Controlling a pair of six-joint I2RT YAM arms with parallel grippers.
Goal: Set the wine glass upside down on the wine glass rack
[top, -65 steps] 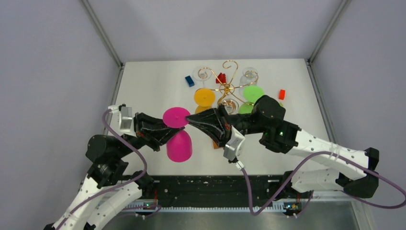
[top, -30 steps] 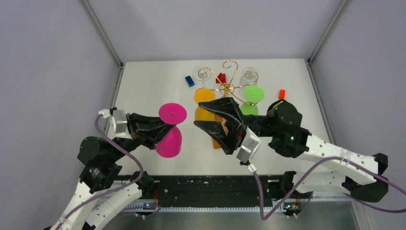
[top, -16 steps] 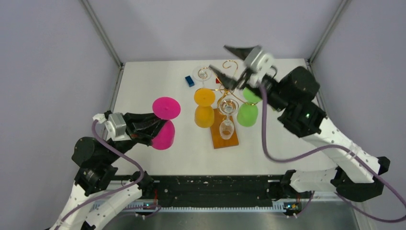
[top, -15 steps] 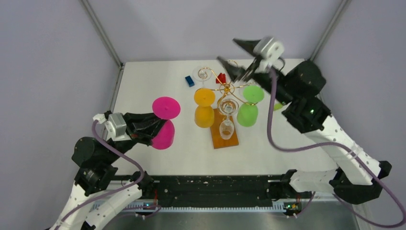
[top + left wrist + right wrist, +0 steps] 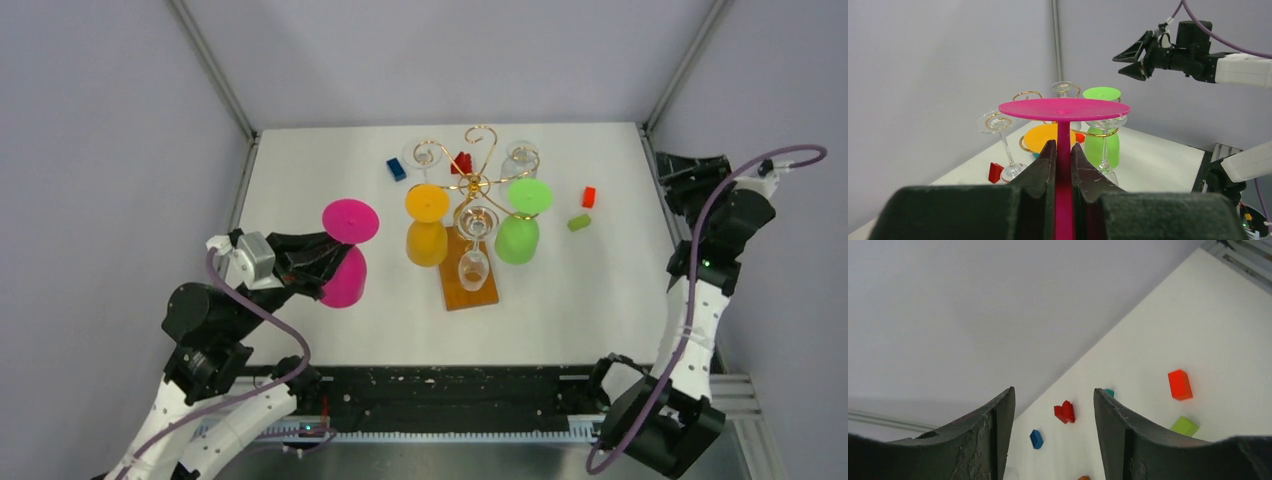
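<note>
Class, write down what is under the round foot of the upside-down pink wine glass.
The thin pink stem, pinched by the left black claw, then the pink bowl. The claw hides the bowl in the wrist view.

**Plastic, glass, wire and wood around two claws**

The pink wine glass [image 5: 1064, 108], its stem pinched in the left claw [image 5: 1063, 146], looks like opaque plastic with a smooth, satin foot. That claw's fingers [image 5: 1040, 170] are black and matt. Beyond its tips, the rack [image 5: 478, 184] is thin gold wire with a bright metal shine, on a smooth orange-brown wooden base [image 5: 460, 298]. Clear glasses [image 5: 996, 123] hanging there are see-through and glossy. A green glass [image 5: 1102, 146] is translucent, and an orange glass [image 5: 427, 228] looks opaque. The right claw [image 5: 1053, 396] has black fingers [image 5: 993, 435] with scuffed, greyish edges. Below it the table [image 5: 1228, 330] is white and matt.
</note>
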